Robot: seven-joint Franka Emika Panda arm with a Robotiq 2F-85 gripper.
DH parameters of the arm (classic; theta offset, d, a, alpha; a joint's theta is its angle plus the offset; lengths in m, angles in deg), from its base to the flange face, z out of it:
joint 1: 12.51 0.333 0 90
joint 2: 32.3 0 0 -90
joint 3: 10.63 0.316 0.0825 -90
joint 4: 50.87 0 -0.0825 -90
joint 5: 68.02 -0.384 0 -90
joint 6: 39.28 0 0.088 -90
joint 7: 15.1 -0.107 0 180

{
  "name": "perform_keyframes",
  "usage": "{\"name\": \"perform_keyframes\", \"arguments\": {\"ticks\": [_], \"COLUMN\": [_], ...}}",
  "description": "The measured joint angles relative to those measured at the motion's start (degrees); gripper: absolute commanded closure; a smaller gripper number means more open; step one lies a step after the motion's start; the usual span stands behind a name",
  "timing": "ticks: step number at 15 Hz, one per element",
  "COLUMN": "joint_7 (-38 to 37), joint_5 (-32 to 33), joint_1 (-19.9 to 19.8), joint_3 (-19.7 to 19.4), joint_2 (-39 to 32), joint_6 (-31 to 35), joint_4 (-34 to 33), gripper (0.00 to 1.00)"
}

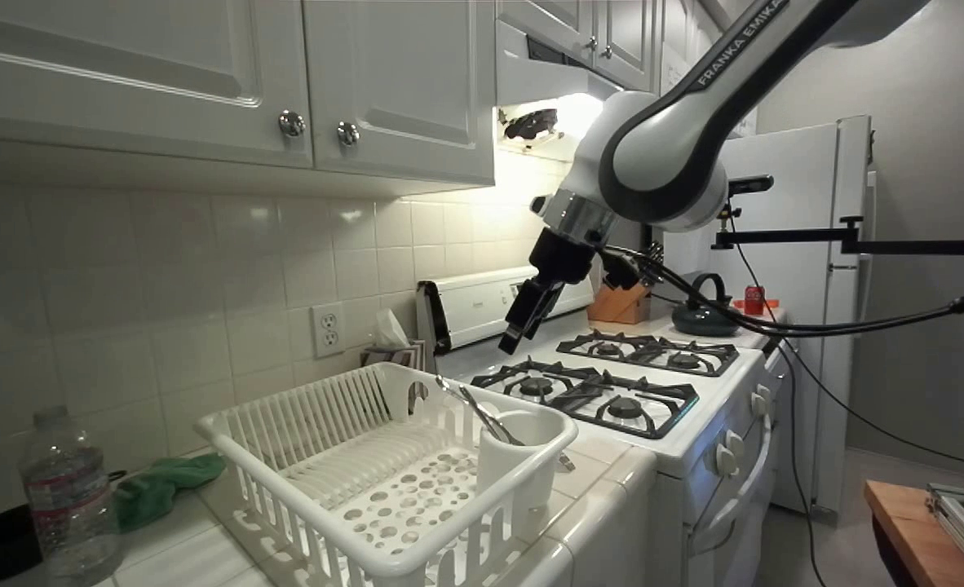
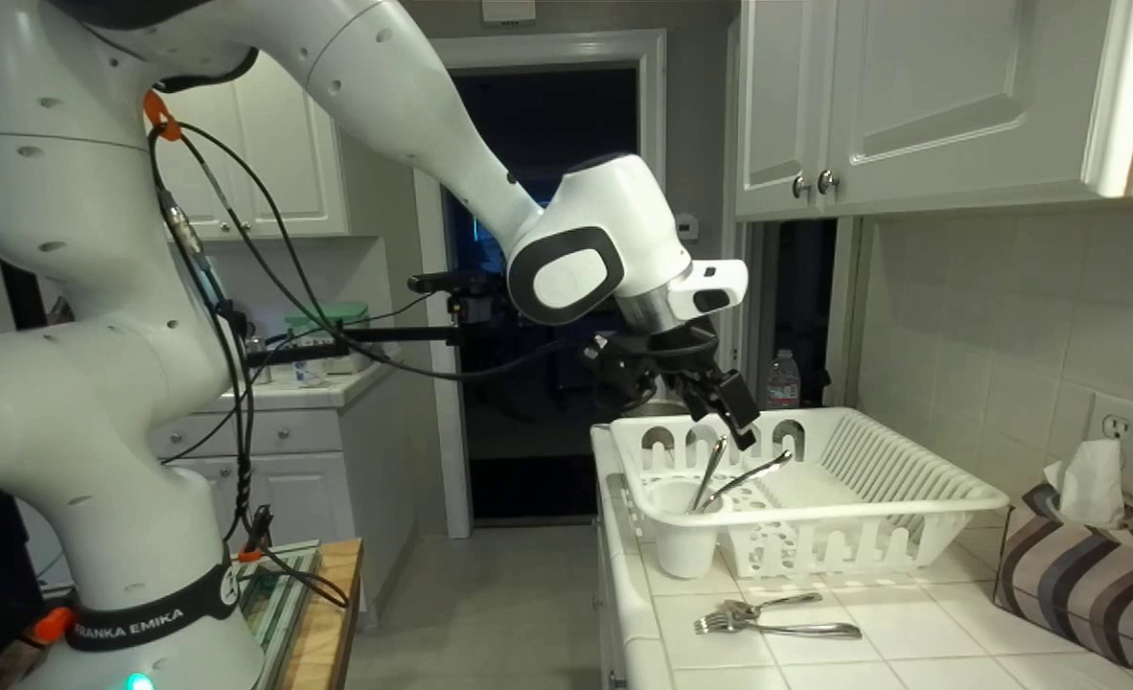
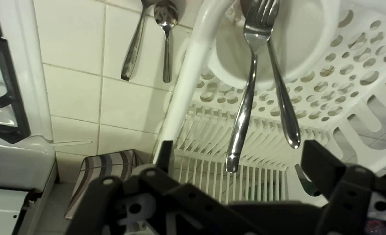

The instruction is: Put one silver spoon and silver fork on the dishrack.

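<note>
The white dishrack stands on the counter; it also shows in an exterior view and the wrist view. A white cup sits in its corner. A silver fork and a second silver utensil lean in the cup, handles up; the second one's head is mostly hidden. A silver spoon and another fork lie on the counter outside the rack. My gripper is open and empty, above the rack, its fingers on either side of the leaning handles without visible contact.
A striped tissue box stands beside the rack near the wall. The stove adjoins the counter. A plastic bottle and green cloth lie on the rack's far side from the stove. Cabinets hang above.
</note>
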Motion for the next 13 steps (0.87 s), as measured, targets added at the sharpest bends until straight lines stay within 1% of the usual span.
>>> {"name": "perform_keyframes", "arguments": {"ticks": [3, 6, 7, 8, 9, 10, 13], "joint_7": [5.76, 8.69, 8.78, 8.79, 8.79, 8.79, 8.79], "joint_5": [-6.63, -9.57, -9.6, -9.59, -9.59, -9.59, -9.59], "joint_1": [-0.3, -0.45, 1.23, 4.03, 5.69, 6.41, 6.89], "joint_3": [-0.41, -1.78, -4.14, -7.49, -9.46, -10.3, -10.51], "joint_2": [3.29, 6.46, 7.36, 8.13, 8.62, 8.88, 8.92], "joint_6": [-3.83, -7.4, -8.32, -9.0, -9.29, -9.36, -9.37], "joint_4": [0.02, 0.08, 0.17, 0.33, 0.54, 0.74, 0.8], "gripper": [0.0, 0.0, 0.0, 0.0, 0.0, 0.0, 0.0]}}
